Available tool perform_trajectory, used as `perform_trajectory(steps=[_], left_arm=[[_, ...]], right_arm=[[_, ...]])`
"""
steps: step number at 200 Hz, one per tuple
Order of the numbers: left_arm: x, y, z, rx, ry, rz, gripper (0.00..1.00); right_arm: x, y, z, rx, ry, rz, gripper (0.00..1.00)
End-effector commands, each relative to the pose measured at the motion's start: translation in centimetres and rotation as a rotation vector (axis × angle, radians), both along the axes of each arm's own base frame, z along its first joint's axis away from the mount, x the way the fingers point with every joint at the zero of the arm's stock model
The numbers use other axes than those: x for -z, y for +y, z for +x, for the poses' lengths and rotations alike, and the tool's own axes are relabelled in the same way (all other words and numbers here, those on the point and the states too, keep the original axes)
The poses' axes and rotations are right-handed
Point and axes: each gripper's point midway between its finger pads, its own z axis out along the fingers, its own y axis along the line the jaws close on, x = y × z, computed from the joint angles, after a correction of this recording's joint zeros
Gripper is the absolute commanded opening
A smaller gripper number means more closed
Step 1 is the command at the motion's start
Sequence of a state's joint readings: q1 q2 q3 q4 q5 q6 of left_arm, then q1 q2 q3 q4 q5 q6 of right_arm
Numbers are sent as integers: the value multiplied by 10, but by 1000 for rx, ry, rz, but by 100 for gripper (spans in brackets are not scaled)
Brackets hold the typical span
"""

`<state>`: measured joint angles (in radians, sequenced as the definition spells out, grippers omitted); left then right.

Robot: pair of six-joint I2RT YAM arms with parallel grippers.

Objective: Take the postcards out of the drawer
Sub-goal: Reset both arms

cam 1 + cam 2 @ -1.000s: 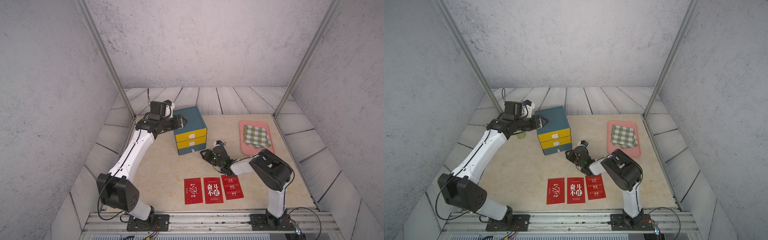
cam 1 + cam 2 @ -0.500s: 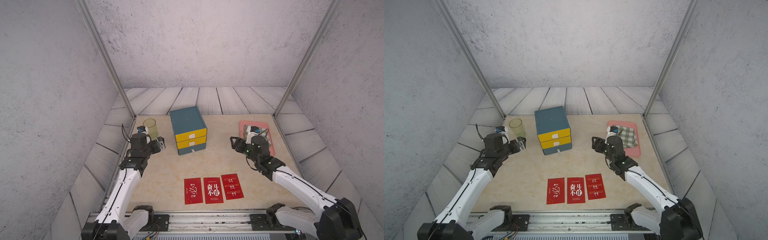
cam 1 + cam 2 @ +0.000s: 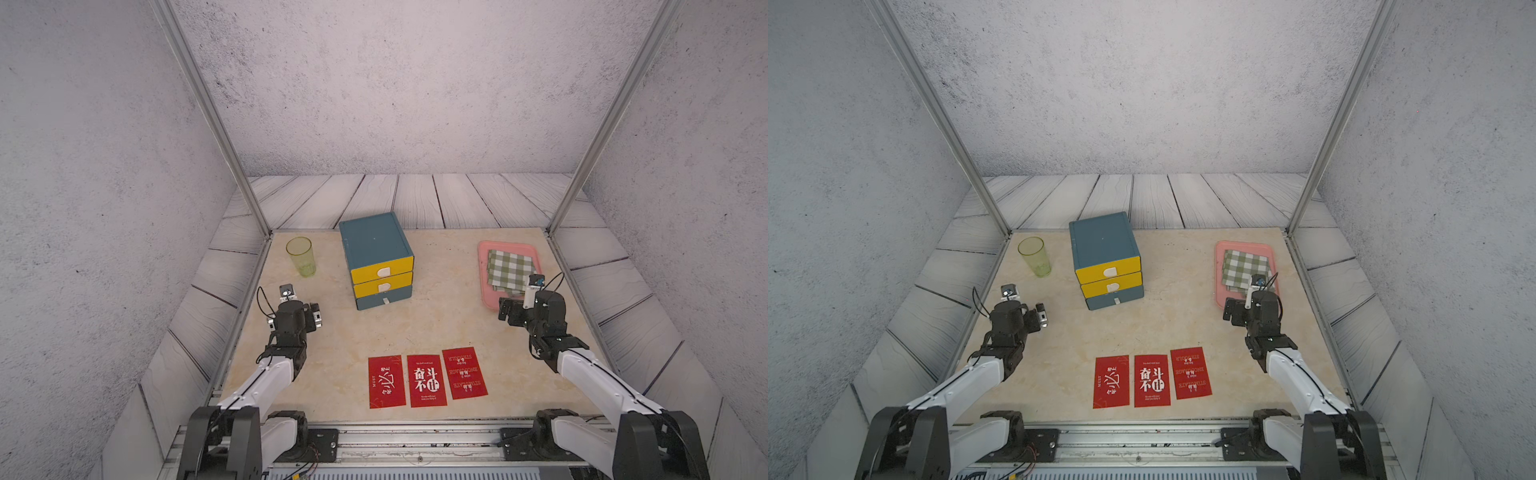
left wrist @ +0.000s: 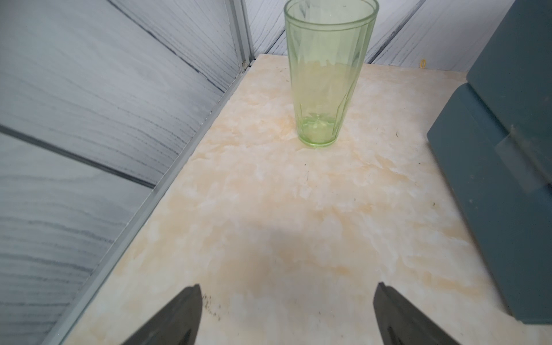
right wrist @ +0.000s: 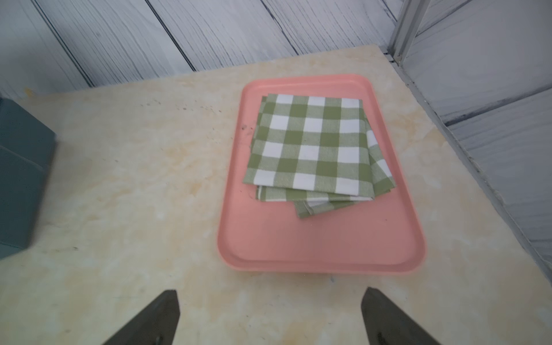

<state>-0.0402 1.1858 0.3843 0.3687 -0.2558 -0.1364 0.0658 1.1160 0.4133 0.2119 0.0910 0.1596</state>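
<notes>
The three red postcards (image 3: 427, 379) lay flat side by side at 6 o'clock on the worktop (image 3: 440, 328), well apart from the blue chest of drawers (image 3: 376, 249) at 12 o'clock. The left jaws, at 9 o'clock, stood spread wide and held nothing, pointing toward an upright green cup (image 4: 325, 74) (see-through). The right jaws, at 3 o'clock, were likewise spread and held nothing, just short of a pink tray (image 5: 319, 263) carrying a folded checked cloth (image 5: 313, 143).
</notes>
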Motion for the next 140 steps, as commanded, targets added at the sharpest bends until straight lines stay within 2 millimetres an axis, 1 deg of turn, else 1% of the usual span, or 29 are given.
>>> perform_trajectory(steps=[1, 11, 19, 30, 35, 45, 50, 60, 66, 68, 69, 75, 81, 89, 108, 114, 123, 140], left_arm=[[-18, 4, 29, 15, -99, 77, 96], [-19, -1, 36, 50, -103, 88, 96], [-17, -3, 41, 70, -97, 75, 96], [-14, -5, 47, 83, -68, 64, 96], [-15, -6, 50, 89, -80, 55, 96], [-8, -12, 52, 122, -135, 45, 96], [4, -14, 52, 129, -132, 44, 96], [1, -14, 59, 139, -210, 66, 96], [9, -17, 58, 152, -155, 55, 96], [9, -17, 58, 153, -133, 52, 96], [10, -17, 58, 155, -122, 51, 96], [10, -20, 59, 172, -71, 37, 96], [7, -20, 64, 173, -103, 41, 96], [8, -20, 64, 179, -138, 32, 96], [13, -20, 62, 186, -65, 16, 96], [10, -20, 64, 191, -86, 12, 96], [11, -19, 64, 191, -100, 10, 96], [12, -19, 63, 192, -73, 7, 96]], right_arm=[[-13, -22, 19, 79, -161, -106, 99], [-9, -21, 22, 71, -132, -109, 99], [-12, -19, 29, 58, -160, -118, 99], [-14, -22, 35, 72, -177, -128, 99], [-13, -25, 38, 83, -178, -135, 99], [-14, -27, 46, 94, -185, -143, 99], [-9, -28, 49, 98, -176, -130, 99], [3, -28, 56, 95, -180, -107, 99], [13, -28, 59, 92, -178, -108, 99], [11, -28, 61, 93, -199, -109, 99], [13, -27, 62, 91, -197, -110, 99], [12, -29, 66, 98, -213, -117, 99], [16, -28, 64, 93, -174, -117, 99], [17, -25, 63, 73, -140, -111, 99], [17, -24, 66, 64, -139, -112, 99], [17, -24, 65, 64, -134, -108, 99], [17, -24, 66, 64, -142, -111, 99], [17, -24, 66, 65, -138, -109, 99]])
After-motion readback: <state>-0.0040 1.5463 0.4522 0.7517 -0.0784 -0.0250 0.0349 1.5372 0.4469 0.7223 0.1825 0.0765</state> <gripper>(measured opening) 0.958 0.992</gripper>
